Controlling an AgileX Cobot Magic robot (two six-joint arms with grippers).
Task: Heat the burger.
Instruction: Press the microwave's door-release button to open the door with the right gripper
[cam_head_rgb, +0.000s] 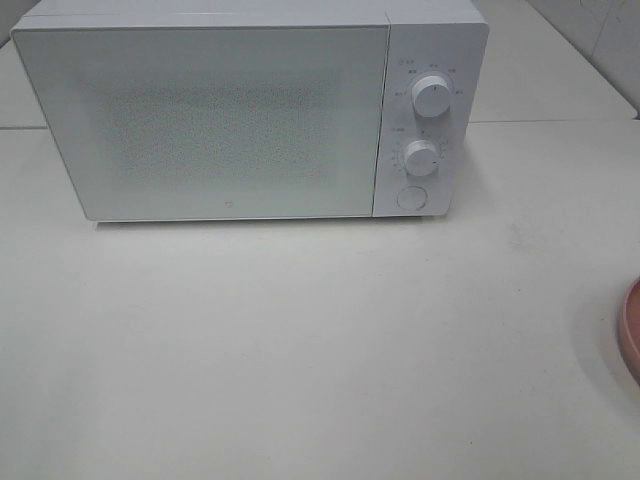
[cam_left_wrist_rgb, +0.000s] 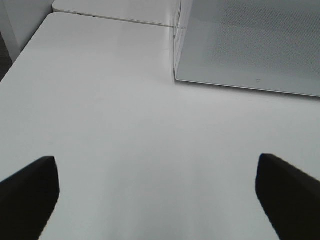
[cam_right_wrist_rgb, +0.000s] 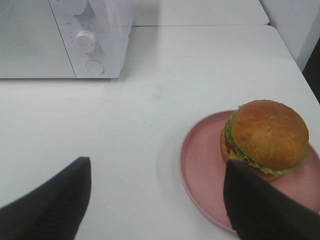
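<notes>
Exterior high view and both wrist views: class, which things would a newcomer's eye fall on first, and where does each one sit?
The white microwave fills the back of the table, its door shut. The glossy burger sits on a pink plate toward the right side of the table, in front of the microwave, with the open right claw held well above the table.
</notes>
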